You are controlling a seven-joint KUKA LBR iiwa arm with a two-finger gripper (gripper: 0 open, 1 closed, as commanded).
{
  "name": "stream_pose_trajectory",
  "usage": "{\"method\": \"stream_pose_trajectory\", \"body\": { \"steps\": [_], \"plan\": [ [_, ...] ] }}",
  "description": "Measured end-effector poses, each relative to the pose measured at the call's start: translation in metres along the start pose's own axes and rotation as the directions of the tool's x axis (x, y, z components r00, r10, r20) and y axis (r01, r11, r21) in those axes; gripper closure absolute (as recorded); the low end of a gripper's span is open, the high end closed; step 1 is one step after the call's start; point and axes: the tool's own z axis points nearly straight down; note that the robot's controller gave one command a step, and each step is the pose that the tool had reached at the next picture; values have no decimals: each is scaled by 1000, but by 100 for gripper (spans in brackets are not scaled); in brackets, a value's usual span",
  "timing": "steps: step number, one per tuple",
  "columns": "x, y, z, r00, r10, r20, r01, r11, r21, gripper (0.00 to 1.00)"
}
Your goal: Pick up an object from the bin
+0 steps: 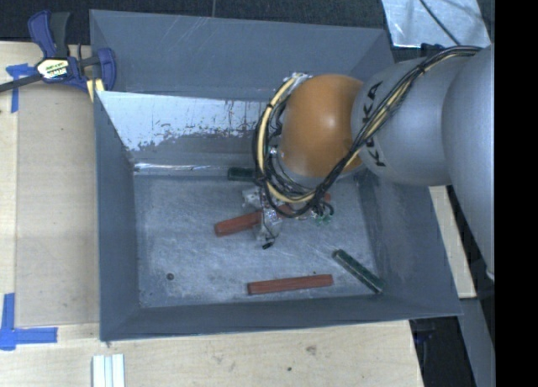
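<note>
My gripper [267, 227] is low over the middle of the bin floor, mostly hidden under the arm's orange cover. A short red-brown stick [237, 225] lies just to its left, and the stick's right end reaches the gripper's tip. Whether the gripper holds that stick cannot be made out. A small green piece [323, 216] lies close on the gripper's right, partly hidden by cables.
A longer red-brown bar [290, 284] lies flat near the front wall. A dark green stick [358, 269] rests slanted at the front right. Another dark piece [240, 173] pokes out at the back, by the arm. The arm covers the bin's right back part.
</note>
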Motion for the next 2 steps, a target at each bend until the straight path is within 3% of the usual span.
{"method": "stream_pose_trajectory", "body": {
  "steps": [1, 2],
  "plan": [
    [-10, -13, -95, 979, -202, 1, 202, 979, 1, 100],
    [-13, -15, -187, 973, -230, 9, 230, 973, 5, 100]
  ]
}}
